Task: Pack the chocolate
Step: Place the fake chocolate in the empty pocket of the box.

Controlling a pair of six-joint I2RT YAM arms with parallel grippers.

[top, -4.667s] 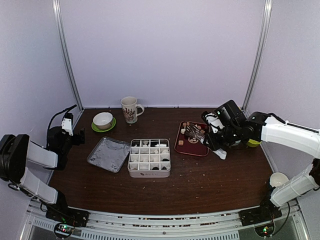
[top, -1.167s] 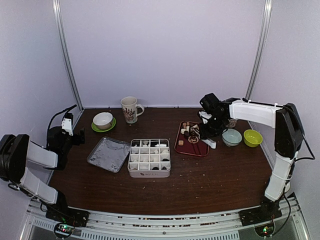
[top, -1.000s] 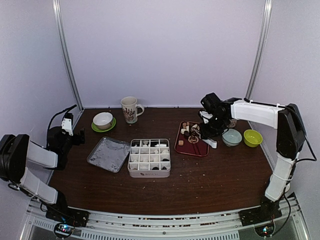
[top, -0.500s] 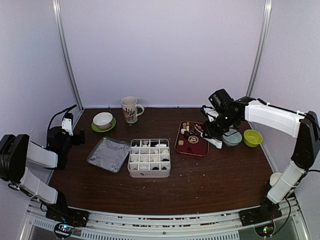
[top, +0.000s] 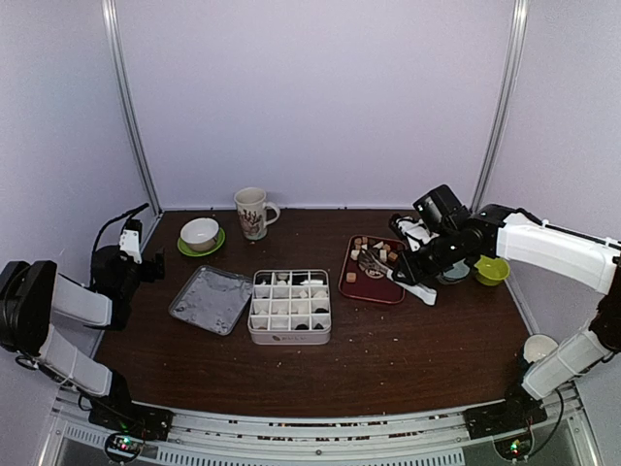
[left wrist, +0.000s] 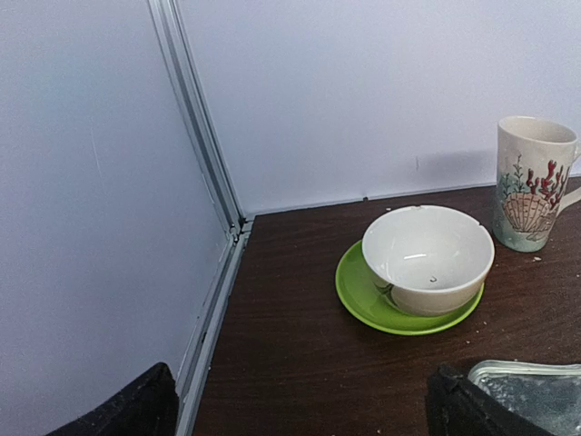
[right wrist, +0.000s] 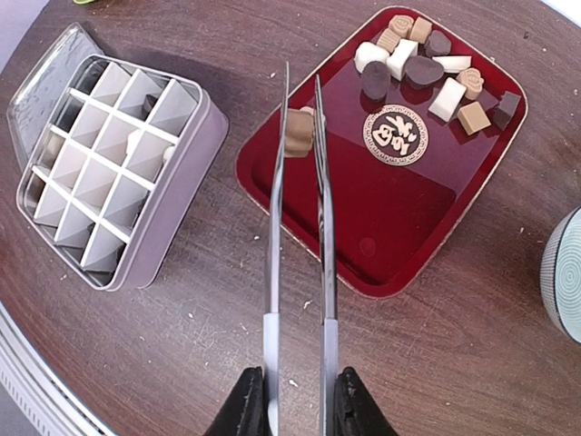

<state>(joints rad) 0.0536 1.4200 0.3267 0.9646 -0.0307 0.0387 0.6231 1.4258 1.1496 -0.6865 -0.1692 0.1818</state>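
My right gripper (right wrist: 298, 401) is shut on the white handles of metal tongs (right wrist: 272, 227). The tong tips pinch a tan chocolate piece (right wrist: 298, 132) above the left edge of the red tray (right wrist: 390, 227). More chocolate (right wrist: 427, 68), dark, tan and white, lies at the tray's far end. The divided tin box (right wrist: 118, 173) stands left of the tray, with pieces in some cells. From above, the right gripper (top: 425, 267) hangs over the tray's (top: 374, 286) right side and the box (top: 289, 306) sits mid-table. My left gripper (left wrist: 300, 413) is open and empty at the far left (top: 131, 254).
The tin's lid (top: 211, 299) lies left of the box. A white bowl on a green saucer (left wrist: 427, 263) and a shell-printed mug (left wrist: 531, 182) stand at the back left. A teal bowl (top: 451, 272), a yellow-green bowl (top: 492, 269) and a white cup (top: 539, 347) are on the right.
The right arm has barely moved and still holds the tongs over the tray. The left arm has not moved.
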